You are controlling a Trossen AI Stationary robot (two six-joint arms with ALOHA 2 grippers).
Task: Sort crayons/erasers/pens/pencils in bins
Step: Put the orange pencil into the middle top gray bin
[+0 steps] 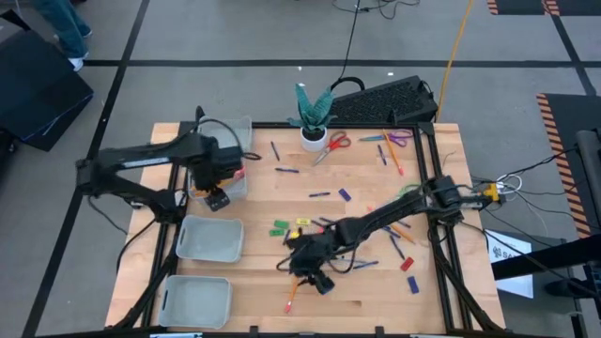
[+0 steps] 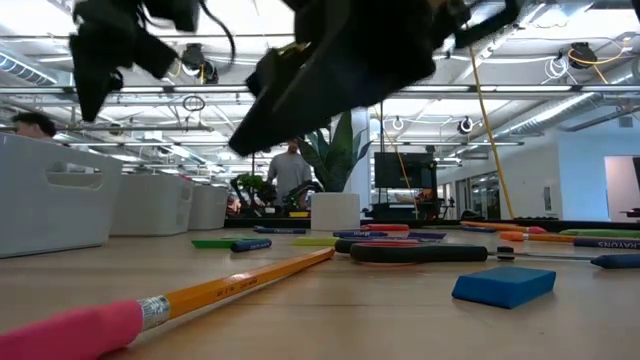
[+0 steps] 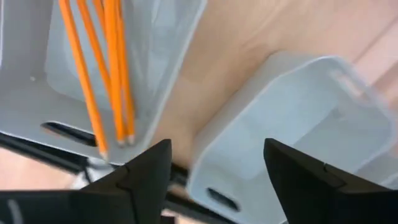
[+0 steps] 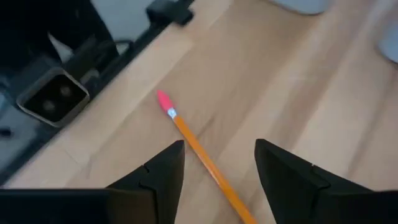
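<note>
High view, right gripper (image 1: 315, 279): hangs near the table's front edge, over a pencil (image 1: 292, 299) lying on the wood.
Right wrist view: fingers spread, nothing between them; the pencil (image 4: 202, 152) runs up through the gap, its pink eraser tip free, its other end cut off by the frame.
Left gripper (image 1: 218, 199): over the second bin (image 1: 221, 180) in the row down the table's left side; its fingers (image 3: 146, 171) are spread and empty.
Left wrist view: orange pencils (image 3: 106, 68) lie in one bin (image 3: 37, 74); the neighbouring bin (image 3: 298, 118) is partly hidden behind the fingers.
Hard to make out: erasers and pens (image 1: 319, 194) scattered mid-table are small from above; the right arm covers several.
Low view: a blue eraser (image 2: 503, 285) lies apart from the pencil (image 2: 190, 295), with bare wood between.
Open room: bare wood around the front pencil; two more bins (image 1: 210, 238) sit near the front-left corner.
</note>
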